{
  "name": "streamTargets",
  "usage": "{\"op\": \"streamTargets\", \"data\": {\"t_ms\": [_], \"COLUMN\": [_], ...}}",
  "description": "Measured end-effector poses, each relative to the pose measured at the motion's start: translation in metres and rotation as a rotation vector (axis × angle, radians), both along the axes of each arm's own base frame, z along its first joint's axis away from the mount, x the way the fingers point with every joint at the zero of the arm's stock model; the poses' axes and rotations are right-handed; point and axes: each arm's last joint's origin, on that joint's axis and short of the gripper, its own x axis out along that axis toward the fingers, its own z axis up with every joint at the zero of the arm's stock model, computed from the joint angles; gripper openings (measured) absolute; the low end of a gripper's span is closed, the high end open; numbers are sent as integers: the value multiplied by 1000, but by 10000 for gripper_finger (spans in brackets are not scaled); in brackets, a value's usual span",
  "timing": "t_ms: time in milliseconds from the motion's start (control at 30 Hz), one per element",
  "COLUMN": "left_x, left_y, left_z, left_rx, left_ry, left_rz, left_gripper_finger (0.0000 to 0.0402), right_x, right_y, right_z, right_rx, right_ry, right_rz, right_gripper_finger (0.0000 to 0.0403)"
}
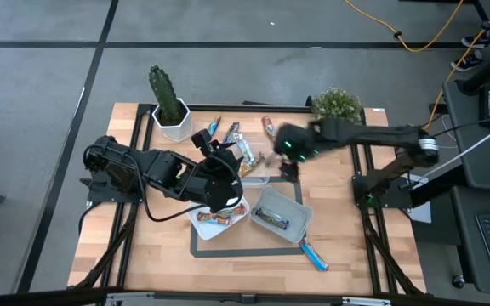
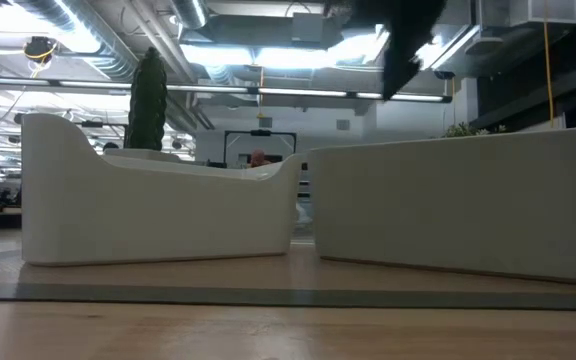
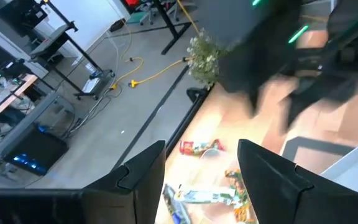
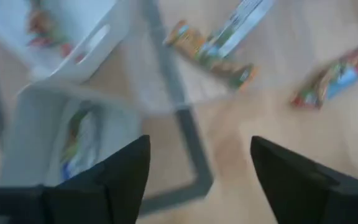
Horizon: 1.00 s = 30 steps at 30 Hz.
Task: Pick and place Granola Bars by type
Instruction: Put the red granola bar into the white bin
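Note:
Several wrapped granola bars (image 1: pixel 243 151) lie loose on the far part of the table. More lie in the white tub (image 1: pixel 201 223), one lies in the grey tub (image 1: pixel 300 223), and a blue one (image 1: pixel 315 253) rests near the table's near edge. My left gripper (image 3: pixel 201 149) is open and empty, hovering above the white tub's far side and looking out over the loose bars (image 3: pixel 199 147). My right gripper (image 4: pixel 201 140) is open and empty too. It hangs blurred over the table between the grey tub (image 4: pixel 30 124) and the loose bars (image 4: pixel 337 74).
A cactus in a white pot (image 1: pixel 170 106) stands at the far left corner and a small bushy plant (image 1: pixel 337 104) at the far right. Dark tape (image 1: pixel 228 252) frames the two tubs. In the low view the tubs' walls (image 2: pixel 158 210) fill the foreground.

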Motion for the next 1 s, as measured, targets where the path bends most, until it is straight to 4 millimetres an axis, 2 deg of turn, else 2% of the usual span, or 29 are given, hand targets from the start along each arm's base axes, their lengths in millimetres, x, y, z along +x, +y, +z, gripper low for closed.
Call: {"op": "streamTargets", "data": {"t_ms": [133, 267, 467, 600, 733, 867, 1000], "left_x": [-3, -3, -3, -3, -3, -3, -3], "left_y": [2, 3, 5, 4, 3, 1, 1], "left_z": [-2, -3, -3, -3, -6, -7, -8], "left_rx": [9, 35, 60, 46, 39, 22, 18], "left_ry": [27, 59, 88, 96, 112, 124, 133], "left_rz": [14, 9, 0, -13, -25, -43, -49], "left_gripper_finger": [194, 194, 194, 194, 194, 194, 194], "right_x": [-41, -78, -106, -111, -111, -106, -104], "right_y": [40, 70, 121, 147, 168, 186, 204], "right_z": [25, 44, 48, 40, 25, 0, -35], "right_rx": [47, 157, 332, 353, 301, 248, 213], "right_ry": [-24, -79, -68, -23, 43, 113, 186], "right_rz": [-25, -110, -169, -226, -290, -336, -386], "right_gripper_finger": [252, 238, 231, 231, 231, 232, 247]}}
